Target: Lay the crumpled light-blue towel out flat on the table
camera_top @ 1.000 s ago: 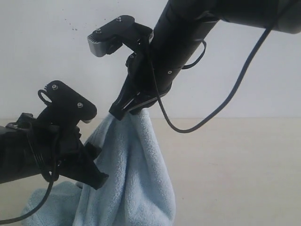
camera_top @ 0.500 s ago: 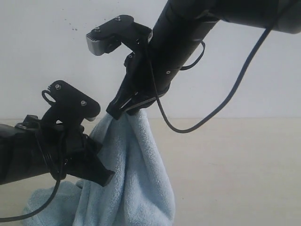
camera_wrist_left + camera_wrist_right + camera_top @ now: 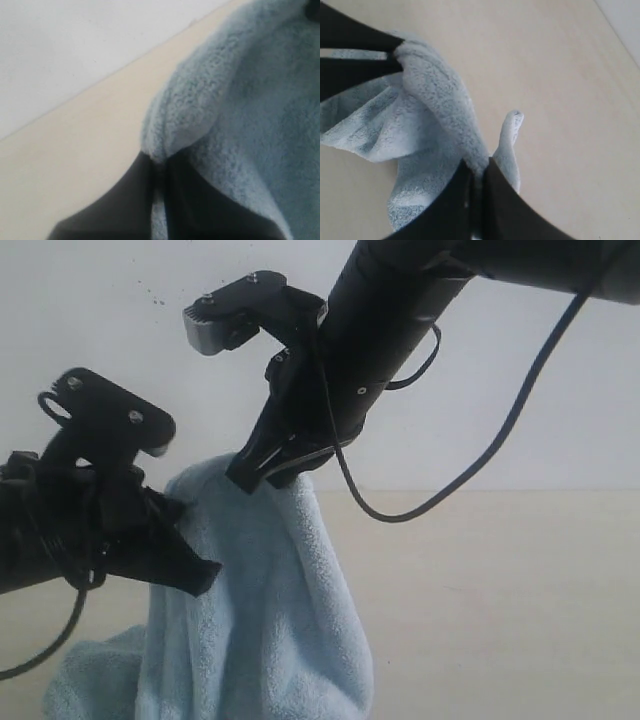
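The table (image 3: 520,600) takes up the lower half of the scene, a pale beige top running back to a white wall (image 3: 90,360). What shows of it to the right and far side of the cloth is bare.

The towel (image 3: 270,630) is next in size. It hangs in a long light-blue drape left of the middle, lifted well up, and its lower part bunches in a heap at the near left. It has been raised so that its own weight pulls the crumples out and an edge can be found, but it is folded on itself and far from flat.

The right arm (image 3: 380,310) comes down from the upper right, with a black cable (image 3: 450,495) looping below it. It serves as the hanger and holds the cloth's highest point. The left arm (image 3: 60,540) reaches in from the left, lower and nearer.

The right gripper (image 3: 479,175) is clamped narrow on a pinch of towel, with the fleece squeezed up between its two dark fingers. The left gripper (image 3: 159,167) is pressed tight as well and holds a fold of the towel's border just beside the right one's grasp — its wrist view shows the cloth bulging out from between its fingers.

The two grips sit close together along the same ridge of cloth. That looks like a handover: the left gripper has taken hold so that the right one can let go. The risk is that either pinch holds more than one layer.
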Available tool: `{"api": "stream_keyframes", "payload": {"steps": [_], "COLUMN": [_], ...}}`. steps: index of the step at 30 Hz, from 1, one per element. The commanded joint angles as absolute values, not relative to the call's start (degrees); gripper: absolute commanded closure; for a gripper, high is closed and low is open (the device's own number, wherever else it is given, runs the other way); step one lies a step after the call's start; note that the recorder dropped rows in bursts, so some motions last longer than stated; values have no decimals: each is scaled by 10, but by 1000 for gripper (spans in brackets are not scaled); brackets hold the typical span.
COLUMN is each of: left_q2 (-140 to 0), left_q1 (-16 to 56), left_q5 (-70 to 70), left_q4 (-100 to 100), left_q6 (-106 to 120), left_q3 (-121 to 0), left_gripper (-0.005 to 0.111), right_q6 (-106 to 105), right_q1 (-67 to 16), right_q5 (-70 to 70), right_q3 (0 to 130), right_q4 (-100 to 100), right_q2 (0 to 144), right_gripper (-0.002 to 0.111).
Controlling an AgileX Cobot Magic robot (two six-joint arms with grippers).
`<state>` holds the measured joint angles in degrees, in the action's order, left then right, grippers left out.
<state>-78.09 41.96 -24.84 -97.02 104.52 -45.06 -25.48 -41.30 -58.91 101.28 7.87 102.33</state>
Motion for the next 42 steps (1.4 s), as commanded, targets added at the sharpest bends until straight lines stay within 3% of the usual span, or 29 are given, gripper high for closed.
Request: {"api": "stream_keyframes", "payload": {"steps": [1,5,7,12,13,20,29,34,42], "left_q2": [-728,-680,-653,-587,-572,-498,-479,-480,-484], "left_q1": [419,419,419,419,419,419,419,419,419], "left_q5": [-252,-268,-298,-351,-359,-475,-454,-374,-368], "left_q4": [-999,-999,-999,-999,-999,-999,-999,-999,-999], "left_q6": [1083,1106,1127,1172,1179,1222,1222,1208,1222], "left_q3": [-453,-431,-424,-419,-419,-419,-417,-413,-427], "left_gripper": [103,103,103,103,103,103,103,103,103], "right_q6": [-263,-263,-263,-274,-274,-311,-383,-419,-504], "right_q1": [-411,-411,-411,-411,-411,-411,-411,-411,-411], "right_q5": [-599,-632,-648,-643,-639,-562,-441,-459,-506], "right_q3": [1013,1013,1006,949,934,846,813,813,812], "right_q4": [88,92,96,100,100,106,181,206,334], "right_q2": [994,980,979,979,979,979,980,993,1030], "right_gripper": [107,106,97,46,43,63,62,62,62]}}
